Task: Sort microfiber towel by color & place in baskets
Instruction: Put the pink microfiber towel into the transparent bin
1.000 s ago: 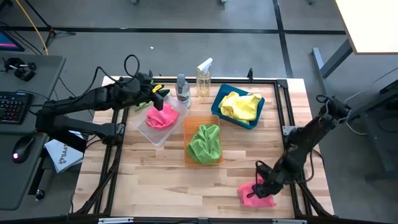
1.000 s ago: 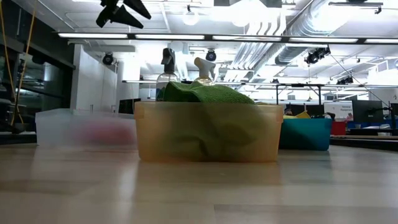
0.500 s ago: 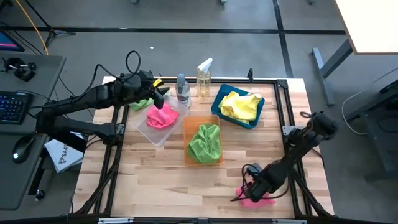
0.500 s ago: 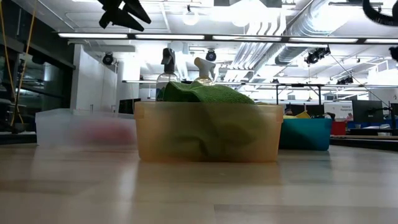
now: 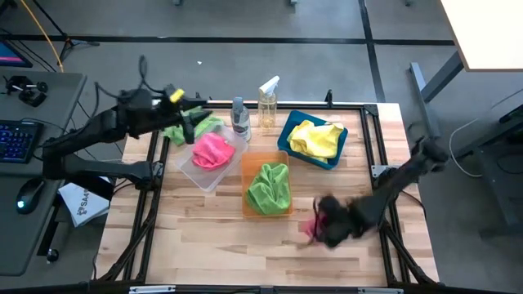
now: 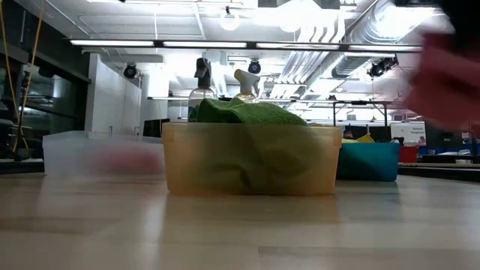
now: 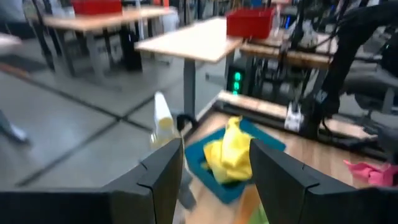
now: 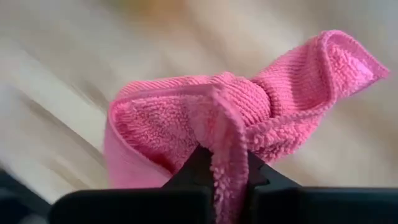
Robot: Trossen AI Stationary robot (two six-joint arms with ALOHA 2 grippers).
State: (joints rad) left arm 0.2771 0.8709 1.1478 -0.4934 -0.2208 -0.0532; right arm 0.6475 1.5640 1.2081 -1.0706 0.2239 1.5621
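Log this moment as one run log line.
right gripper: shut on pink towel, carrying | left gripper: open, above clear bin | pink towel unbinned

Two spray bottles stand side by side at the table's [image 5: 204, 229] twelve o'clock edge: a clear one with a dark top [image 5: 239, 119] and a yellowish one with a white trigger [image 5: 267, 101]. At nine o'clock, off the table, a desk [image 5: 41, 147] carries a keyboard [image 5: 15, 139] and mouse [image 5: 30, 194].

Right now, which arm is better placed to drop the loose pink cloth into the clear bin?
The right. Its gripper is shut on the pink towel. The left gripper, open and empty, hovers near the clear bin.
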